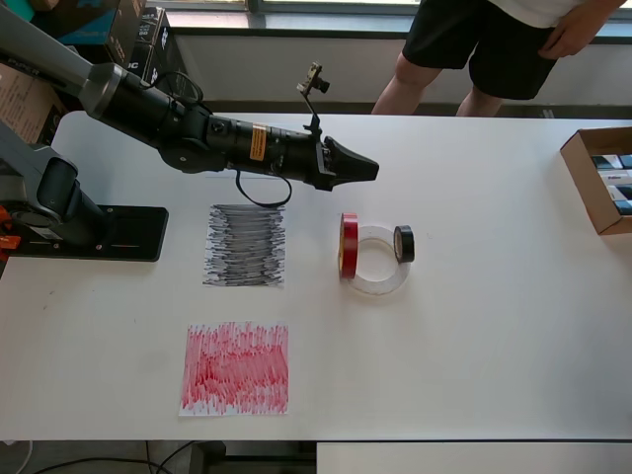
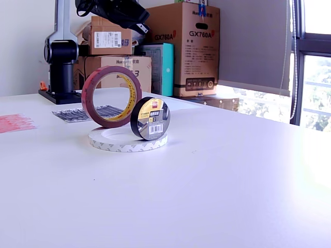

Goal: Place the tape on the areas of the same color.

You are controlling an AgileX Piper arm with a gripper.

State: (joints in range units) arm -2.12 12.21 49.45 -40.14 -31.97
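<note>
**Three tape rolls stacked together, arm hovering above the table**

The gripper (image 1: pixel 367 169) is hanging over the white table (image 1: pixel 474 326), well apart from the rolls, and its fingers are pressing together to a point with nothing between them.

The white roll (image 1: pixel 377 262) is lying flat on the table. The red roll (image 1: pixel 349 245) and the smaller black roll (image 1: pixel 404 243) are standing on edge on its rim, at opposite sides.

In the overhead view, the black-scribbled sheet (image 1: pixel 245 246) is lying to the left of the rolls, and the red-scribbled sheet (image 1: pixel 235 368) is lying below it, near the table's front edge. A cardboard box (image 1: pixel 598 178) is sitting at the right edge. A person (image 1: pixel 494 49) is standing behind the table.
</note>
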